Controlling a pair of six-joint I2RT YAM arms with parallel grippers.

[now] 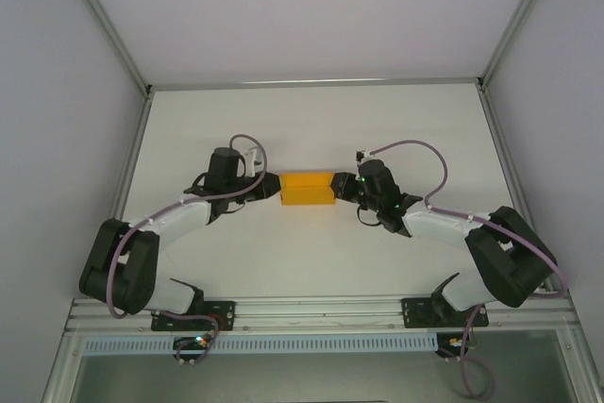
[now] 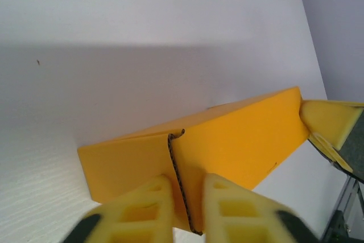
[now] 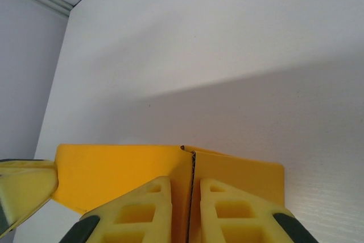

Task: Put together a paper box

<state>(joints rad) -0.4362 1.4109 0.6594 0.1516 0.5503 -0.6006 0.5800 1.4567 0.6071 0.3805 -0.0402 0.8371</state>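
The paper box (image 1: 308, 188) is a small low orange-yellow box lying on the white table between the two arms. My left gripper (image 1: 274, 188) is at its left end. In the left wrist view my left gripper (image 2: 187, 211) has its yellow fingers (image 2: 151, 211) closed on an upright card edge of the paper box (image 2: 239, 140). My right gripper (image 1: 342, 188) is at the box's right end. In the right wrist view my right gripper (image 3: 190, 214) pinches the end wall of the paper box (image 3: 114, 169). Each wrist view catches a fingertip of the other gripper past the far end.
The white table (image 1: 311, 120) is closed in by pale walls at the back and on both sides, with metal posts (image 1: 142, 92) at the corners. An aluminium rail (image 1: 321, 313) with the arm bases runs along the near edge.
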